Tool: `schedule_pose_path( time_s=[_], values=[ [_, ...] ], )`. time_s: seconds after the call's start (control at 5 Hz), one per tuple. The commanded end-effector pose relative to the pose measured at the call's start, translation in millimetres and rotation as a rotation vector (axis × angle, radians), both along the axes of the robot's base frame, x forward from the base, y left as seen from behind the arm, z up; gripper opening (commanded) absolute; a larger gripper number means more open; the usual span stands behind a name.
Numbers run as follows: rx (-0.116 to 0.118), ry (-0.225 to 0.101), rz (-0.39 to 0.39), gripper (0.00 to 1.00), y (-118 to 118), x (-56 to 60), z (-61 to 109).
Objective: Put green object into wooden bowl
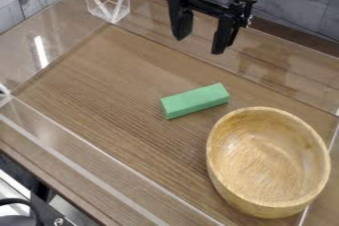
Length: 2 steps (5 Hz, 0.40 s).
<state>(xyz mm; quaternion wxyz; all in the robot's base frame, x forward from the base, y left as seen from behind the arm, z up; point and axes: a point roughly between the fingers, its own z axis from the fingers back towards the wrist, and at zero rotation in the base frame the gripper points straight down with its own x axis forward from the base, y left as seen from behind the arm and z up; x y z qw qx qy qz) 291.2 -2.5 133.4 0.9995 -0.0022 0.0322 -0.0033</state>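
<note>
The green object, a small bright green bar, lies flat on the wooden table near the middle, angled slightly. The wooden bowl, round and light tan with nothing in it, sits at the front right, just right of and nearer than the bar. My black gripper hangs at the back centre, pointing down, well above and behind the bar. Its two fingers stand apart, open, with nothing between them.
Clear acrylic walls fence the tabletop on the left, front and back. A clear folded plastic piece stands at the back left corner. The table's front edge runs diagonally at the lower left.
</note>
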Motion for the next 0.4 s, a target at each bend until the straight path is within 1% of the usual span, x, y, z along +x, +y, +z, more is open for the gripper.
schedule_pose_path(
  time_s=[0.0, 0.2],
  values=[
    [-0.014, 0.012, -0.130, 1.00, -6, -11.0, -9.1],
    [-0.027, 0.013, -0.305, 1.00, -12, -21.1, -32.3]
  ],
)
